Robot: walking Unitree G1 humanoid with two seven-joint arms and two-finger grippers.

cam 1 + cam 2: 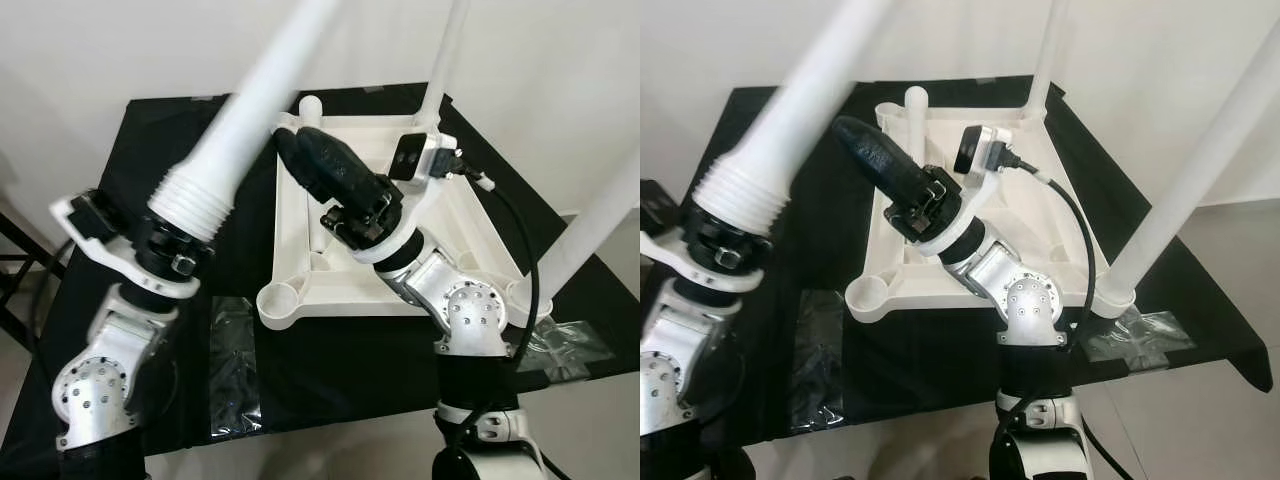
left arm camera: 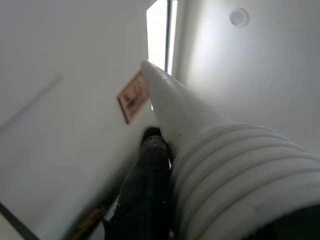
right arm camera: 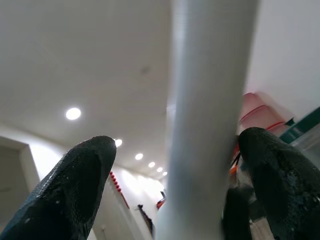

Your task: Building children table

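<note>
Left wrist view — unreadable wall label (image 2: pixel 132 96)

White tabletop (image 1: pixel 465 215) upside down, threaded leg (image 1: pixel 235 130) tilted — loose

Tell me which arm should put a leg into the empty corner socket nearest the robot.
Left. The left gripper grips the loose leg, and the empty socket sits on its side. The right gripper is open above the tabletop frame.
</note>
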